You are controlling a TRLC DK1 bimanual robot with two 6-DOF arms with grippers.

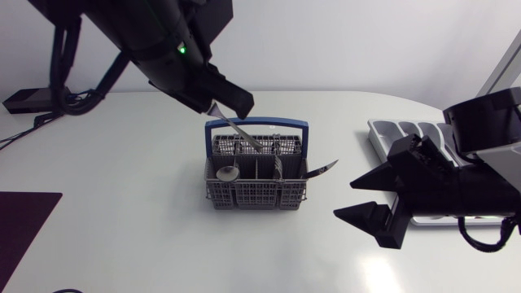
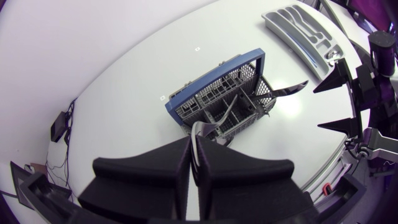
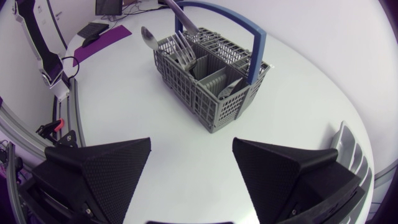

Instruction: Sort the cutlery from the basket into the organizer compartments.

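The piece of cutlery (image 1: 244, 130) in play is a slim silver handle slanting up and left in the air above the basket (image 1: 256, 194). Its lower end hangs free above the basket's far row, but I cannot tell what kind it is. The left hand (image 1: 232, 102) is closed on its upper end, above the blue carrying handle.

In the near row, a spoon (image 1: 228, 172) and a fork (image 1: 277, 168) stand upright, and a knife (image 1: 321, 169) leans out over the right wall. The basket sits mid-counter (image 1: 122, 179).

The organizer (image 1: 407, 130) lies well apart at the right, partly behind the right arm. The right hand (image 1: 350, 199) hangs between the two, its fingers spread wide and holding nothing.

This looks like the approach to a handover. The next move likely calls for a carry right to the right hand, which comes to take the piece.
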